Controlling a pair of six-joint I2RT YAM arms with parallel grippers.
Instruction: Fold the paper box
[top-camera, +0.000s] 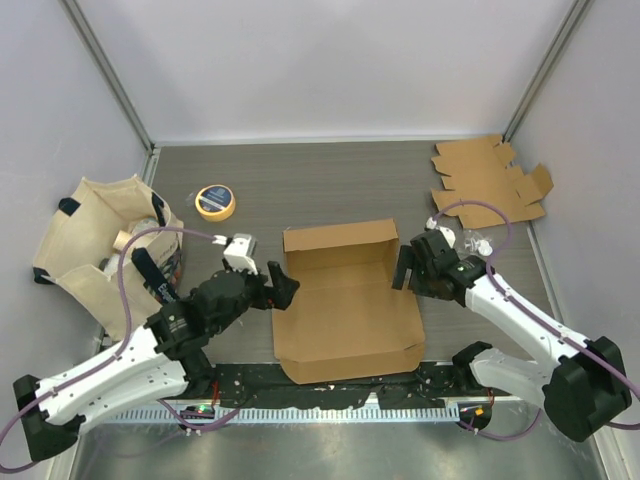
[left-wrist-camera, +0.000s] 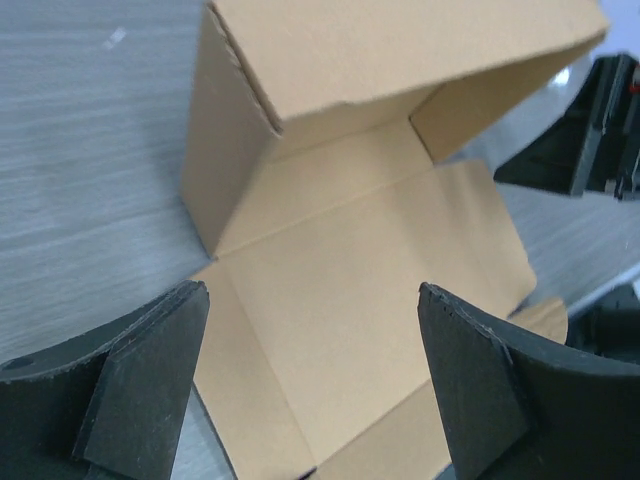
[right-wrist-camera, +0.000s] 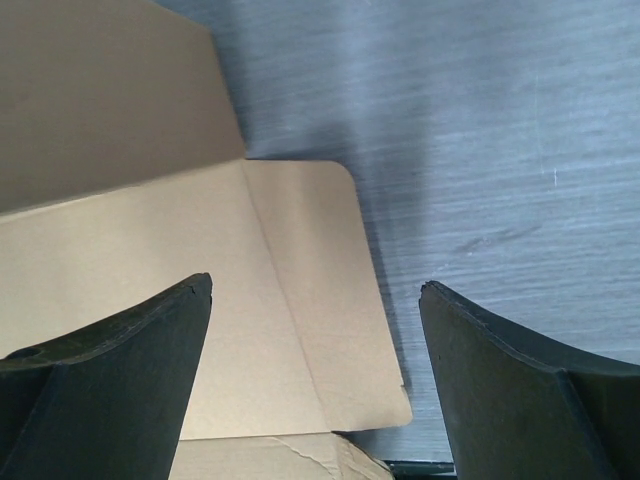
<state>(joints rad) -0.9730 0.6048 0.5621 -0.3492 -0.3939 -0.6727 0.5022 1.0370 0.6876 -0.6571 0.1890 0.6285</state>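
Plain kraft-brown paper box (top-camera: 345, 300) between black left gripper (top-camera: 283, 283) and black right gripper (top-camera: 405, 268), over a grey, streaky-grained table (top-camera: 330, 185). Yellow tape roll (top-camera: 215, 201) beyond the left gripper.

Bright, even, diffuse light; top view sharp. Wrist views softer: near fingers (left-wrist-camera: 120, 390) blurred, paper box (right-wrist-camera: 120, 120) throws a soft shadow across the table (right-wrist-camera: 520, 150).

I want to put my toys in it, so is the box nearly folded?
Partly. The paper box has its back end standing up with walls. The left tool and right tool sit open, one each side, gripping nothing. The big front panel lies flat, so folding it and closing up are left.
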